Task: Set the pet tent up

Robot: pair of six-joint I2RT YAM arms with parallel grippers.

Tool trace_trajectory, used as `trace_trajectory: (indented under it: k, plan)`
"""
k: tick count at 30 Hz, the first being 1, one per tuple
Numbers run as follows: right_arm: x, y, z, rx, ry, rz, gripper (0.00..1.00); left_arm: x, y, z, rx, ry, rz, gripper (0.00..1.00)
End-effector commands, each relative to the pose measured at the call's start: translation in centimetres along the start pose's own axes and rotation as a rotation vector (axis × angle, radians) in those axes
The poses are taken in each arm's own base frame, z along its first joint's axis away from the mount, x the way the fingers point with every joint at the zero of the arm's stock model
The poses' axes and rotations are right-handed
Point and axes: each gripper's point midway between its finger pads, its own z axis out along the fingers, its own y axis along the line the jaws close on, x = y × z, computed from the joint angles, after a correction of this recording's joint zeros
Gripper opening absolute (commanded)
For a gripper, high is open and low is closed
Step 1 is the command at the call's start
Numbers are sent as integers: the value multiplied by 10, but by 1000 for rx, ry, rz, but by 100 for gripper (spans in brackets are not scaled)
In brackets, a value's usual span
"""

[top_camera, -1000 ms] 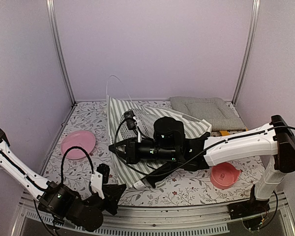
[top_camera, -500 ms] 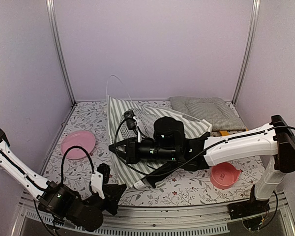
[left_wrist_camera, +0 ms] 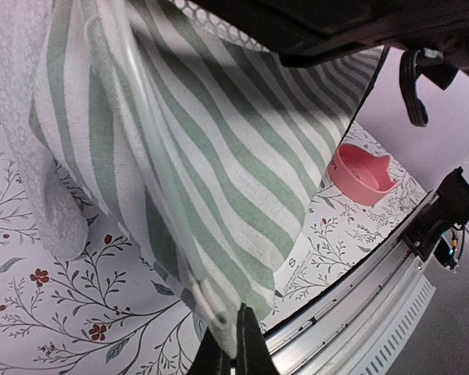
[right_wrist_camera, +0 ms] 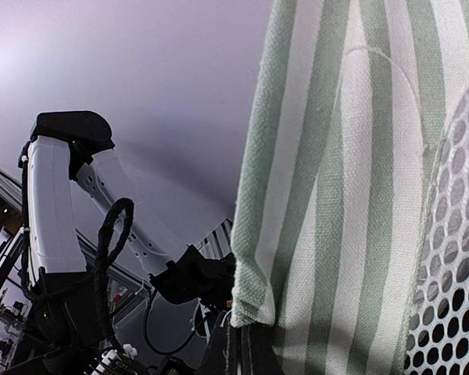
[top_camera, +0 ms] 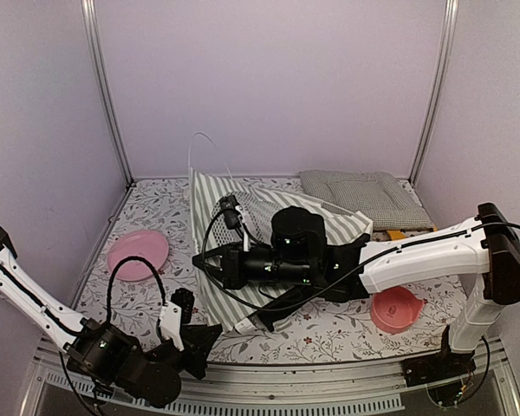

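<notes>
Floral-printed counter (top_camera: 152, 208) carries the pet tent (top_camera: 210, 204), which lies collapsed across its middle, its striped cloth rumpled, its lace mesh showing beside my right arm and one thin white pole arching up at the back. My right claw (top_camera: 199, 258) is pinched together on a hem at the tent's left edge. My left claw (top_camera: 215, 332) is closed on its near corner. A checked cushion (top_camera: 360, 195) lies behind on the right, a pink plate (top_camera: 139, 254) sits to the left, and a pink bowl (top_camera: 395, 308) sits at the near right.

Pale lilac walls (top_camera: 269, 87), aluminium corner posts (top_camera: 106, 95), floral-print tabletop (top_camera: 156, 208).
</notes>
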Motion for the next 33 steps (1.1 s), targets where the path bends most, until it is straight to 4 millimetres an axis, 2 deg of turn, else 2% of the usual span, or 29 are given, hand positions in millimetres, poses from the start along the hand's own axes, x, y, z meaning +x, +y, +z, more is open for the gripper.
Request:
trace_trajectory:
  k: [1, 19, 29, 33]
  plan:
    - [-42, -7, -3, 34, -166, -36, 0, 18, -12, -10, 65, 91, 65, 0]
    - [-27, -8, 5, 18, -122, -17, 0, 10, -13, -12, 63, 79, 74, 0]
    - [-28, -5, -4, 12, -124, -10, 0, 13, 4, -10, 5, 93, 42, 0]
    - [-25, -5, -4, 9, -116, -9, 0, 13, 6, -10, 0, 92, 37, 0]
